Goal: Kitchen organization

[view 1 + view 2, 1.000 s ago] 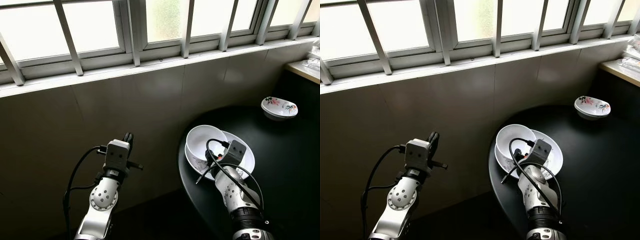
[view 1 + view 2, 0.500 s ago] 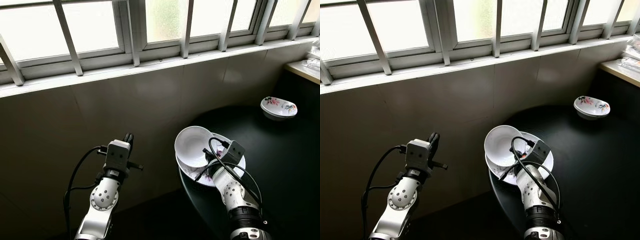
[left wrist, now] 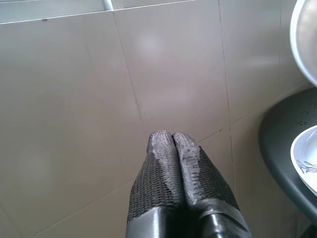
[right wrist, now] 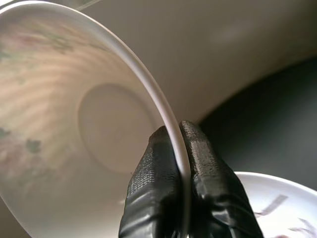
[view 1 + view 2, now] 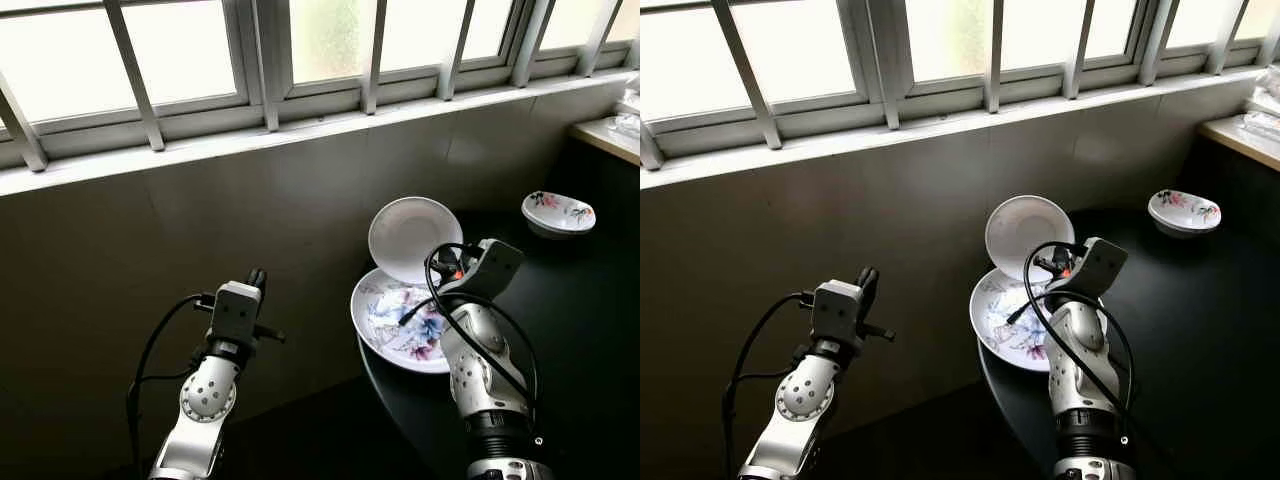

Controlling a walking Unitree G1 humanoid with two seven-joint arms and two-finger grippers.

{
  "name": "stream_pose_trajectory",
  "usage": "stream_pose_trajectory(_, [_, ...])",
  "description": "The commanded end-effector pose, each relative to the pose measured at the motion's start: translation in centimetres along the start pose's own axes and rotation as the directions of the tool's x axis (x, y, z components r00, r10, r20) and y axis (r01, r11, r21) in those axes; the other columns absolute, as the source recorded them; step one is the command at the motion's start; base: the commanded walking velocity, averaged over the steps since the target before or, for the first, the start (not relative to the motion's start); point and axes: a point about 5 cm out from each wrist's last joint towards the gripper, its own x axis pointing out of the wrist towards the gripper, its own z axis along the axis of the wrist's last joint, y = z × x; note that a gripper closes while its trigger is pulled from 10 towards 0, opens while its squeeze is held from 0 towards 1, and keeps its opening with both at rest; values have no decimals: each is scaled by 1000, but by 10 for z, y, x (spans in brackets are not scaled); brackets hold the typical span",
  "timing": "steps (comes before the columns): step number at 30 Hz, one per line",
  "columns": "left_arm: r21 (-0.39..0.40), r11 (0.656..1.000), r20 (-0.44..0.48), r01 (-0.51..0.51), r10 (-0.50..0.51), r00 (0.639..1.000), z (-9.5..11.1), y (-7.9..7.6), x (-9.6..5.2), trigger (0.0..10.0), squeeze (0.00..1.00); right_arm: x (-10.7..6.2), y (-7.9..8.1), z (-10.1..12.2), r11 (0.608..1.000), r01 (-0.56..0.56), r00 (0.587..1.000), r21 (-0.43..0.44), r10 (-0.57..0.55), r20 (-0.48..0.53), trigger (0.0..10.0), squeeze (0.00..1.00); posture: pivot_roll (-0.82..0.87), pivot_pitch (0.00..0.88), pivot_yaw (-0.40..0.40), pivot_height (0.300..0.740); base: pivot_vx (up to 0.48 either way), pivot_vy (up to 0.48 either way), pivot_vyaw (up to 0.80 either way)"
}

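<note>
In your left eye view, the right pincer (image 5: 447, 268) holds the white bowl (image 5: 414, 238) tilted on edge above the flowered plate (image 5: 400, 320), which sits at the near left edge of the dark round worktop (image 5: 570, 330). A small flowered dish (image 5: 558, 213) lies far right. Your left pincer (image 5: 256, 278) hangs before the tiled wall (image 5: 200, 220).

In your left wrist view, its fingers (image 3: 168, 163) are pressed together.

In your right wrist view, the fingers (image 4: 198, 158) are clamped on the bowl's rim.
</note>
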Motion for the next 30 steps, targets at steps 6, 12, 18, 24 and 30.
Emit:
stream_pose_trajectory(6, [7,1000,-55,-28,28,998,-7,7,-3,10000,0,-10,30,-10,975,-207,978,-78,206,-19,0,0,-70,0,26,740,0,0,133])
stream_pose_trajectory(12, [1,999,-87,-42,42,995,-13,11,-5,10000,0,-13,33,-10,957,-265,964,-119,264,-22,0,0,-68,0,24,740,0,400,800])
stream_pose_trajectory(18, [4,999,-42,-54,54,998,-7,11,-5,10000,0,-17,39,-14,935,-326,945,-138,324,-39,0,0,-68,0,25,740,0,411,800])
stream_pose_trajectory(24, [15,999,-35,-49,49,998,-5,12,-5,10000,0,-18,40,-15,929,-336,942,-153,334,-39,0,0,-68,0,27,740,0,0,800])
stream_pose_trajectory(30, [26,999,-38,-48,49,998,-6,14,-7,10000,0,-18,39,-14,928,-336,942,-163,335,-35,0,0,-65,0,28,740,0,0,800])
